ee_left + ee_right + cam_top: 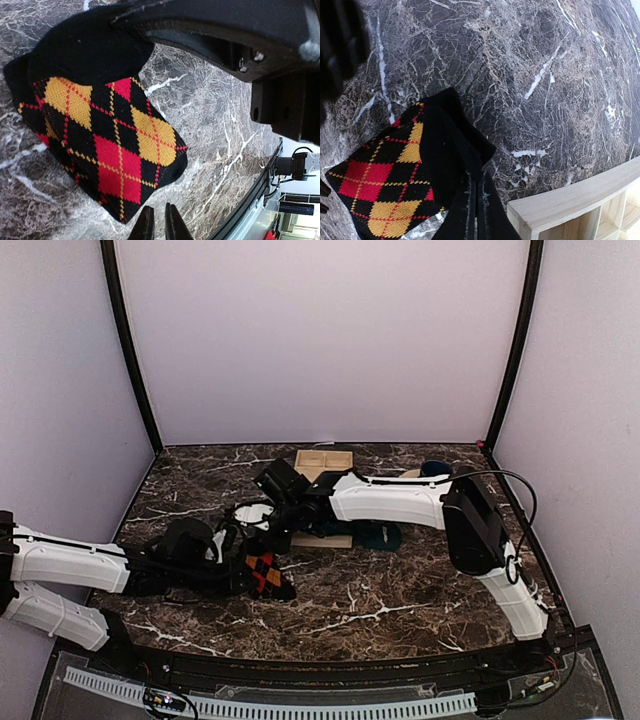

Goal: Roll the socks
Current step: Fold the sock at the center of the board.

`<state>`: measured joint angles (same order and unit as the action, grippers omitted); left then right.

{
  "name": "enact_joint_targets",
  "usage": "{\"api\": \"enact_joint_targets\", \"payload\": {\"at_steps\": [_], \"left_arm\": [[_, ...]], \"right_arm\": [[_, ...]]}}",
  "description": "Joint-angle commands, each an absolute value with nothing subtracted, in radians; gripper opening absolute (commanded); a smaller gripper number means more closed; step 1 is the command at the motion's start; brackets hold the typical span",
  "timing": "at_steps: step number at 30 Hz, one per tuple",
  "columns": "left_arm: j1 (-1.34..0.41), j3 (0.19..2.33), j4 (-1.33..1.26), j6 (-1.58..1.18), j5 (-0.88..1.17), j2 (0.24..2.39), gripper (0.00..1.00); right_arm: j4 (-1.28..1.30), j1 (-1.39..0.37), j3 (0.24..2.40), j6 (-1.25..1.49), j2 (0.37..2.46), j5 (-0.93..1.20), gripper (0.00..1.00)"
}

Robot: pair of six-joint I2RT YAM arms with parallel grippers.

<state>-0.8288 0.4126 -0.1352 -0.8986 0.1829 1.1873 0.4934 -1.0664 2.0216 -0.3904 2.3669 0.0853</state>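
The compartmented wooden tray (323,462) stands beyond the right gripper (476,210), and its sections show only bare wood. The tray's near rim with dividers (570,202) lies just beside that gripper's fingers. The frame edge cuts it off, and in the top view only a strip of it shows under the forearm. The teal sock (383,536) lies behind the right gripper, against that strip and partly covered by the forearm. The dark blue mug (436,468) is mostly hidden behind the same arm. The argyle sock (107,135) lies flat on the marble table (400,600) between the two grippers, with its patterned end just ahead of the left gripper (159,225) and its black end under the right gripper. The left gripper's fingertips are in view at the bottom of the frame. They stand slightly apart with a narrow gap, and nothing is visible between them. The right gripper's fingers are pressed fully together at the sock's black end. Black on black, it cannot be determined whether fabric is pinched. The left arm lies low and stretched along the table from the left. The right arm rises from its base, bends at the elbow and reaches leftward across the table, wrist angled down.
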Motion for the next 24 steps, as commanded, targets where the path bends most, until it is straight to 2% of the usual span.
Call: {"api": "enact_joint_targets", "payload": {"at_steps": [1, 24], "left_arm": [[-0.838, 0.449, -0.185, -0.876, 0.203, 1.222, 0.12], [-0.848, 0.442, -0.249, -0.891, 0.212, 1.304, 0.12]], "right_arm": [[0.458, -1.061, 2.058, -0.403, 2.401, 0.118, 0.0], [0.466, -1.075, 2.075, -0.391, 2.44, 0.209, 0.0]]}}
